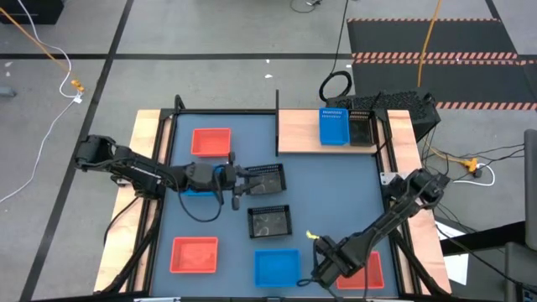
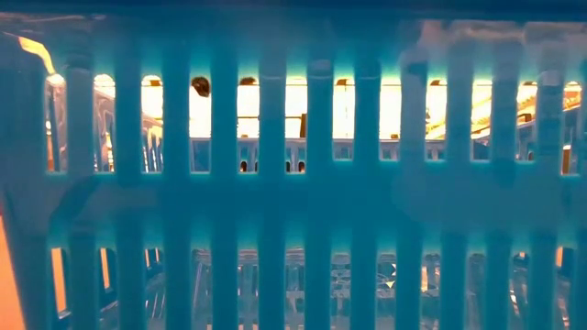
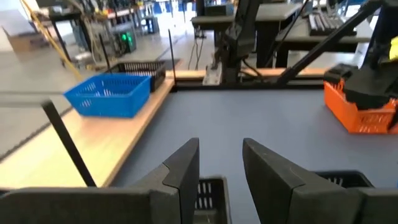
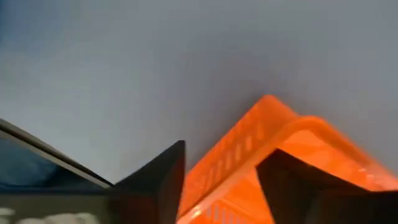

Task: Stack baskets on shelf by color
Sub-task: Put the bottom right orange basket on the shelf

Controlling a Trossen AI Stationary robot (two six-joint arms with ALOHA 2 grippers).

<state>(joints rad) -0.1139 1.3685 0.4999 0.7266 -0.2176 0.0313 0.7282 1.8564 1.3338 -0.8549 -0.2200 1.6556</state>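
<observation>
Jaws of left gripper (image 1: 241, 186) parted by a narrow gap, holding nothing, poised over the near edge of a black mesh basket (image 1: 267, 177) at mid-table. Just beside these jaws on the other side, a second black mesh basket (image 1: 269, 221). Partly hidden beneath the left wrist, a blue basket (image 1: 200, 190). Behind that wrist, well apart from the jaws, a red-orange basket (image 1: 211, 141) on the blue table (image 1: 336, 189).

To the left of the left jaws in the wrist view: the wooden shelf (image 3: 99, 146) with its thin black post (image 3: 171, 57), carrying a blue basket (image 3: 112, 93) and, right behind it, a black one (image 3: 142, 67).

Jaws of right gripper (image 4: 221, 180) partly open, straddling the rim of a red-orange basket (image 4: 292, 149) at the table's near right corner; rim between the fingers, contact not discernible. Beside the right jaws, toward the table's middle, another blue basket (image 1: 276, 267); farther along the near edge, a third red-orange basket (image 1: 195, 254).

Low view filled by blue slatted basket wall (image 2: 293, 238); nothing of either gripper discernible there.
</observation>
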